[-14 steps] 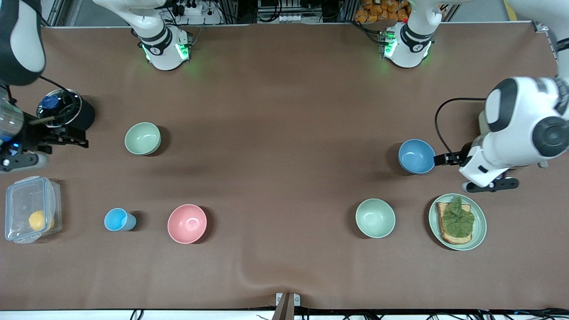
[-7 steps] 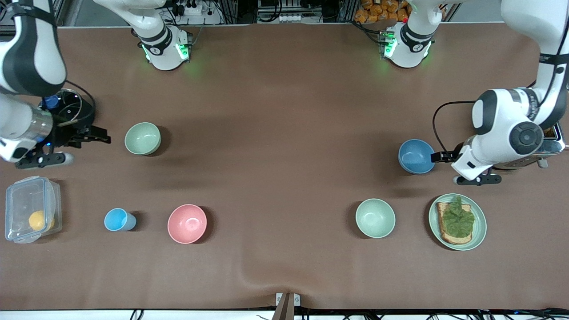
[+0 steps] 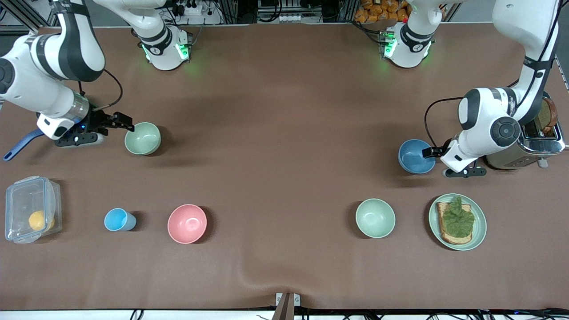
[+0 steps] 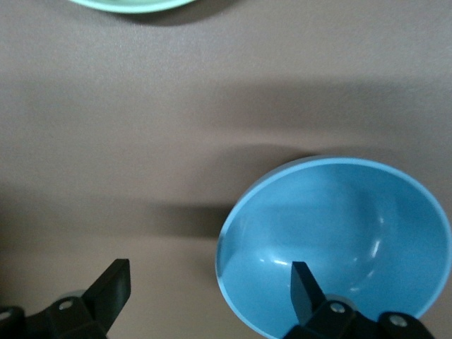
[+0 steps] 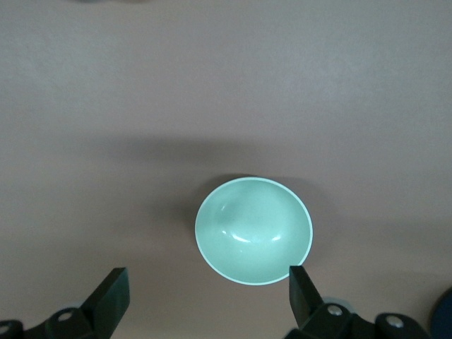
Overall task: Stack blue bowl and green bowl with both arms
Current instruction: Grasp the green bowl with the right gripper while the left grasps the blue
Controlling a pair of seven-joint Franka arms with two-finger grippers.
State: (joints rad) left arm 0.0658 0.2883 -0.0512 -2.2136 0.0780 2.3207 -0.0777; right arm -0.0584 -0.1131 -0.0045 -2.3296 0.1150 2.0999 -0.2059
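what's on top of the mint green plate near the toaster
On the plate lies a slice of toast with a lettuce leaf covering most of it; anything under the leaf is hidden.

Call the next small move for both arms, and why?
Probably lower and close on the rims. The left gripper is open at the blue bowl, one finger already over its inside. The right gripper is open beside the green bowl, not yet astride its rim, so it likely needs a short advance first. Neither bowl is held.
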